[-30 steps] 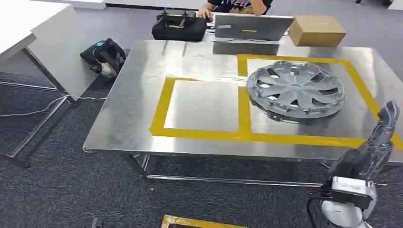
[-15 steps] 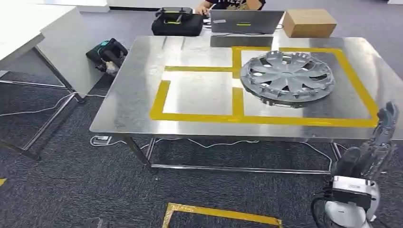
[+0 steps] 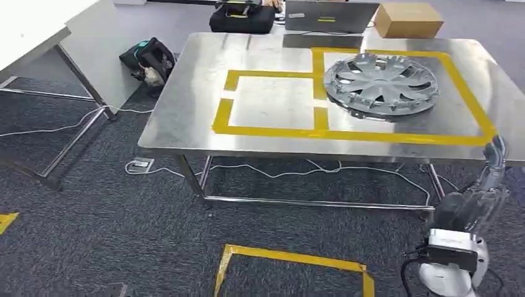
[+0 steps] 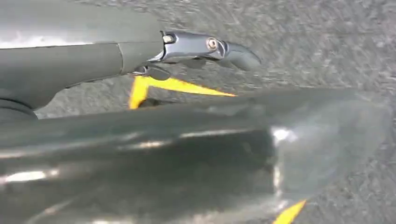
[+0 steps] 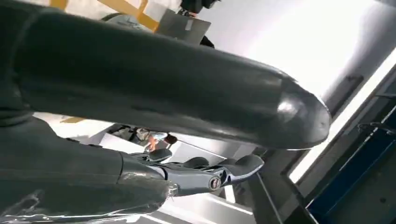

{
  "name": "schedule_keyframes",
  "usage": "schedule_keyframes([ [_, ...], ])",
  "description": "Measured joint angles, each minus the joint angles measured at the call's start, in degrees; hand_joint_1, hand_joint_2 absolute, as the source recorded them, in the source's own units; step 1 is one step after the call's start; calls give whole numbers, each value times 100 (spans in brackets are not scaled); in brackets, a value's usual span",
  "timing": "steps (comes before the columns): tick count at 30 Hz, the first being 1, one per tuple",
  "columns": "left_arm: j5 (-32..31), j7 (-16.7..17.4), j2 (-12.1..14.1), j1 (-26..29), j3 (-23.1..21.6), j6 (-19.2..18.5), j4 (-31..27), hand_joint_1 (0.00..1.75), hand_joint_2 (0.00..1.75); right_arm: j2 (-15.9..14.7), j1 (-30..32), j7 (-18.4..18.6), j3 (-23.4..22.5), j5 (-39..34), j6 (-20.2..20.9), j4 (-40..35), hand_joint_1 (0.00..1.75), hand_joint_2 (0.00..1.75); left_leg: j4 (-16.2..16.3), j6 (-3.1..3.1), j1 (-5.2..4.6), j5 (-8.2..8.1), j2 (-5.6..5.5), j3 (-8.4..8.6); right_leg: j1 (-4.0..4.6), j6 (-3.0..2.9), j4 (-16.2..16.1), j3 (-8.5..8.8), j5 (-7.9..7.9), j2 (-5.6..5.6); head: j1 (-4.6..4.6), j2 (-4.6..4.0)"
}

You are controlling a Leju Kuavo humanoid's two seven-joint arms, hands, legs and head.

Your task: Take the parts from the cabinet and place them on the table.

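A silver wheel cover lies flat on the steel table, inside the right-hand yellow taped rectangle. The left taped rectangle is bare. My right hand hangs at the lower right, below and in front of the table's near edge, fingers stretched out and holding nothing. In the right wrist view the right hand has its thumb and fingers straight and empty. In the left wrist view my left hand is over grey carpet, its fingers straight, with nothing in it.
A laptop, a cardboard box and a black case stand along the table's far edge. A dark bag lies on the floor beside a white table. Cables run under the steel table. Yellow tape marks the carpet.
The whole picture has shifted: the table now sits higher and farther off, with more carpet in front, so the camera has moved back. The wheel cover stays in its rectangle.
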Motion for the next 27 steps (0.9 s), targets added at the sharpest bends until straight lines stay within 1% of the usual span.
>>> schedule_keyframes([
  [1, -2, 0, -4, 2, 0, -2, 0, 0, 0, 0, 1, 0, -7, 18, 0, 2, 0, 0, 2, 19, -4, 59, 1, -64, -3, 22, 515, -126, -388, 1, 11, 0],
  [2, -2, 0, -7, 2, 0, -2, 0, 0, 0, 0, 8, 0, -7, 41, 0, 11, 0, 0, 8, 29, -9, 108, 3, -129, -2, 37, 1041, -261, -643, 6, 2, 0],
  [3, -4, 0, -7, 2, 0, -2, 0, 0, 0, 0, 17, 0, -11, 48, 0, 18, 0, 0, 10, 23, -9, 157, 4, -198, -3, 54, 1448, -347, -787, 8, 13, 0],
  [4, -4, 0, -7, 4, 0, -2, 0, 0, 0, 0, 25, 2, -24, 48, 0, 31, 0, 0, 26, 14, -8, 203, 6, -270, -8, 63, 1591, -310, -771, 6, 5, 0],
  [5, -9, 0, -7, 6, 0, -2, 0, 0, 0, 0, 24, 2, -31, 50, 0, 41, 0, 0, 47, -7, 1, 235, 9, -328, -17, 75, 1447, -121, -652, 5, 11, 0],
  [6, -26, 0, -9, 7, 0, -2, 0, 0, 0, 0, 22, 4, -31, 57, 0, 44, 0, 0, 68, -32, 16, 264, 9, -384, -30, 88, 1023, 199, -475, 1, 5, 0],
  [7, -65, 0, -9, 6, 0, 0, 0, 0, 0, 0, 18, 4, -31, 70, 0, 44, 0, 0, 104, -58, 38, 281, 8, -429, -43, 109, 480, 581, -328, -2, 7, 0],
  [8, -72, 0, -4, 3, -2, 0, 0, 0, 0, 0, 10, 4, -33, 81, -2, 44, 0, 0, 157, -82, 34, 292, 8, -467, -73, 152, -28, 925, -333, -1, 13, 0],
  [9, -72, 0, 7, 0, -2, 9, 0, 0, 0, 0, -13, 4, -33, 98, -5, 46, 0, 0, 203, -127, 7, 304, 4, -543, -33, 151, -261, 1094, -442, 40, 35, 0],
  [10, -72, 0, 7, 2, -2, 13, 0, 0, 0, 0, -5, 11, -33, 109, -11, 46, 0, 0, 219, -163, -1, 348, 1, -551, -34, 71, -172, 1033, -398, 61, 9, 0],
  [11, -70, -2, 7, 3, -2, 13, 0, 0, 0, 0, 0, 15, -35, 133, -13, 46, 0, 0, 236, -194, 0, 375, -1, -564, -29, 45, -173, 993, -412, 69, 24, 0],
  [12, -70, -2, 9, 7, -2, 13, 0, 0, 0, 0, 9, 13, -35, 149, -18, 46, 0, 0, 220, -224, 16, 421, -2, -579, -8, -8, -133, 951, -390, 69, 15, 0],
  [13, -70, -2, 11, 10, -2, 13, 0, 0, 0, 0, 10, 13, -35, 159, -24, 46, 0, 0, 219, -254, 24, 445, -3, -602, -10, -80, -134, 909, -356, 67, 20, 0],
  [14, -70, -2, 11, 10, -2, 15, 0, 0, 0, 0, -3, 13, -35, 177, -37, 46, 0, 0, 256, -279, 41, 372, 2, -643, -29, -153, -148, 871, -324, 59, 15, 0],
  [15, -70, -2, 11, 9, -2, 22, 0, 0, 0, 0, -5, 13, -35, 214, -53, 46, 0, 0, 480, -303, 36, 86, 7, -755, -26, -225, -148, 797, -282, 57, -9, 0],
  [16, -76, -7, 11, 8, -2, 26, 0, 0, 0, 0, -1, 15, -37, 267, -70, 46, 0, 0, 904, -322, 36, -252, 7, -915, -20, -266, -148, 729, -226, 52, -20, 0],
  [17, -83, -7, 11, 9, -2, 28, 0, 0, 0, 0, 7, 17, -37, 291, -77, 46, 0, 0, 1363, -333, 36, -533, 7, -1078, -10, -287, -148, 660, -175, 29, -22, 0],
  [18, -92, -7, 7, 11, -2, 33, 0, 0, 0, 0, 14, 22, -37, 330, -94, 48, 0, 0, 1816, -337, 36, -729, 7, -1223, 5, -301, -146, 590, -122, 7, -22, 0],
  [19, -98, -9, 2, 11, -2, 35, 0, 0, 0, 0, 21, 24, -37, 380, -122, 48, 0, 0, 2076, -331, 35, -767, 7, -1279, 20, -307, -144, 524, -72, -21, -19, 0],
  [20, -100, -11, 2, 10, -2, 35, 0, 0, 0, 0, 27, 24, -37, 413, -136, 48, 0, 0, 2088, -314, 32, -657, 7, -1215, 35, -303, -144, 458, -22, -48, -22, 0],
  [21, -100, -11, 2, 8, -2, 35, 0, 0, 0, 0, 30, 26, -37, 442, -149, 48, 0, 0, 1857, -285, 27, -447, 8, -1027, 50, -297, -141, 391, 28, -87, -24, 0],
  [22, -100, -13, 2, 6, -2, 35, 0, 0, 0, 0, 31, 28, -37, 457, -160, 48, 0, 0, 1455, -244, 13, -268, 32, -746, 61, -291, -141, 342, 70, -126, -19, 0],
  [23, -101, -18, 4, -1, -2, 37, 0, 0, 0, 0, 30, 28, -37, 463, -171, 48, 0, 0, 932, -189, -21, -180, 139, -366, 68, -279, -141, 309, 113, -161, -22, 0],
  [24, -98, -18, 11, -15, -4, 37, 0, 0, 0, 0, 38, 31, -37, 474, -175, 46, 0, 0, 481, -138, -75, -252, 373, 5, 77, -256, -135, 300, 140, -208, -22, 0],
  [25, -98, -22, 17, -49, -4, 37, 0, 0, 0, 0, 49, 31, -37, 474, -188, 46, 0, 0, 158, -118, -115, -293, 428, 193, 98, -227, -114, 271, 155, -264, -28, 0],
  [26, -98, -20, 15, -78, -7, 37, 0, 0, 0, 0, 52, 41, -39, 474, -190, 46, 0, 0, 142, -100, -111, -297, 396, 146, 105, -192, -105, 260, 205, -345, -9, 0],
  [27, -98, -22, 15, -68, -7, 37, 0, 0, 0, 0, 49, 46, -39, 481, -190, 48, 0, 0, 144, -72, -125, -277, 317, 107, 90, -166, -121, 268, 233, -422, -24, 0],
])
